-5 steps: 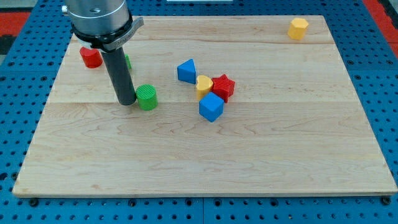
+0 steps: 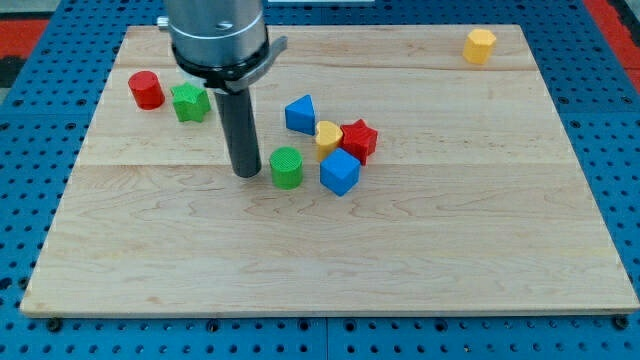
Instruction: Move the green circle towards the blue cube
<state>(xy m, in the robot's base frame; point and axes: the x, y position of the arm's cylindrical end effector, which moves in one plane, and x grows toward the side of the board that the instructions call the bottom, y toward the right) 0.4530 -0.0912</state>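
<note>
**Rod tip beside the green circle, close to the blue cube**

A wooden board (image 2: 330, 260) lies on a blue perforated table (image 2: 20, 180). The arm comes down from the view's top edge, left of centre: a broad grey housing (image 2: 217, 35) narrowing into a straight dark rod that stands upright. My tip (image 2: 246, 175) rests on the board just to the view's left of the green circle (image 2: 286, 167), very near it; contact cannot be judged. The arm carries no pincer, so nothing opens or closes.

The green circle, a short ribbed cylinder, sits near the board's middle, just left of the blue cube (image 2: 340, 172), a narrow gap between them. Above the blue cube sit a yellow heart (image 2: 328, 136) and a red star (image 2: 359, 139), packed closely together. A blue triangular block (image 2: 300, 114) stands just up and left of the heart.

Toward the upper left, a red cylinder (image 2: 146, 90) and a green star-like block (image 2: 189, 102) sit side by side. A yellow block (image 2: 480, 45) sits alone near the upper right corner
</note>
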